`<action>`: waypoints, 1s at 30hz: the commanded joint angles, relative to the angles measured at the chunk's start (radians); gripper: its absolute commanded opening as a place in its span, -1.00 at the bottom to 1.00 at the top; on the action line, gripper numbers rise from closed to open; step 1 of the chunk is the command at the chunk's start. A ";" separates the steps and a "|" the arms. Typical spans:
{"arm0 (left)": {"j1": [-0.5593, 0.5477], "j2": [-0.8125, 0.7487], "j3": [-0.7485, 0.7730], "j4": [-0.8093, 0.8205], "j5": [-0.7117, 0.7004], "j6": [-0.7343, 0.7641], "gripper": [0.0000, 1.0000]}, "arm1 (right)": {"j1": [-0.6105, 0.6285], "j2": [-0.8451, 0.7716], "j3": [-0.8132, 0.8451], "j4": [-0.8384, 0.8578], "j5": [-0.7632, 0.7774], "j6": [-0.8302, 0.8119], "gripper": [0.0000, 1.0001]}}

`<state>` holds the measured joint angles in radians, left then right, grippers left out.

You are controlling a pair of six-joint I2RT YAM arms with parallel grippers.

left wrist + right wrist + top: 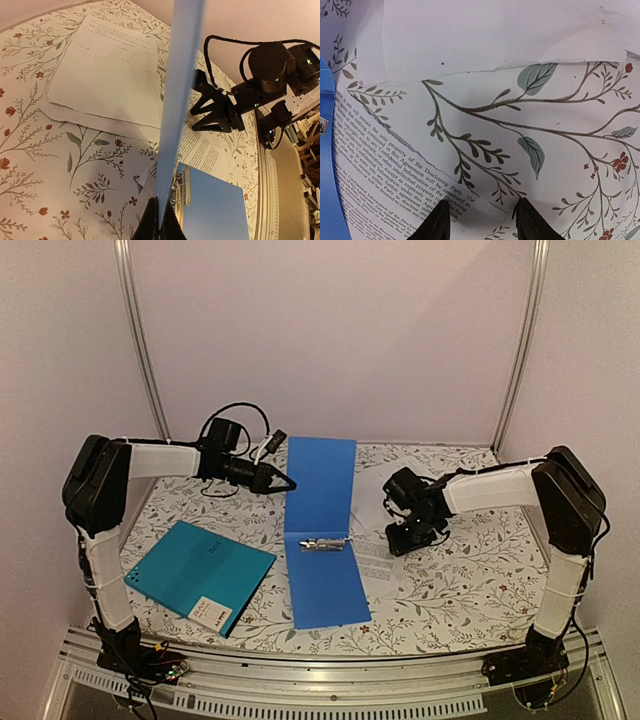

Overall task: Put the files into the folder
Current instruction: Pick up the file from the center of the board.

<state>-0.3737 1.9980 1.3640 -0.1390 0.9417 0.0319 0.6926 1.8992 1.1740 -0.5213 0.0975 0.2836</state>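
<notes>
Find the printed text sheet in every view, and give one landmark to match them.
Top external: the printed sheet lies just below centre, right of the blue folder.
Left wrist: right of centre, just right of the folder's raised cover.
Right wrist: lower left, against the folder's edge.
Shared landmark: the blue folder.

1 overhead, 2 wrist views (close).

Soft, even light with a pinkish cast fills the overhead view, and shadows there are faint. From the left wrist, the raised blue cover is a blurred streak (too near the lens), and the tablecloth bows at the edges. From the right wrist, the printed sheet is crisp.
</notes>
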 commanded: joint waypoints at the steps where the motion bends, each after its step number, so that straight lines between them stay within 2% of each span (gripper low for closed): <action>1: 0.003 0.011 -0.008 -0.016 0.004 0.011 -1.00 | 0.038 0.029 -0.043 -0.017 0.046 -0.014 -0.14; 13: 0.002 0.012 -0.014 -0.016 -0.026 0.011 -1.00 | 0.082 -0.006 -0.133 -0.024 0.077 0.008 -0.31; 25: -0.004 0.012 -0.017 -0.021 -0.052 0.018 -1.00 | 0.075 -0.043 -0.150 -0.011 0.038 -0.004 -0.83; 30: -0.004 0.004 -0.018 -0.029 -0.052 0.030 -1.00 | 0.066 -0.116 -0.155 -0.039 0.035 -0.013 -0.74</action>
<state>-0.3752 1.9976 1.3586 -0.1467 0.9001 0.0368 0.7650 1.8305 1.0595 -0.4408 0.1570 0.2848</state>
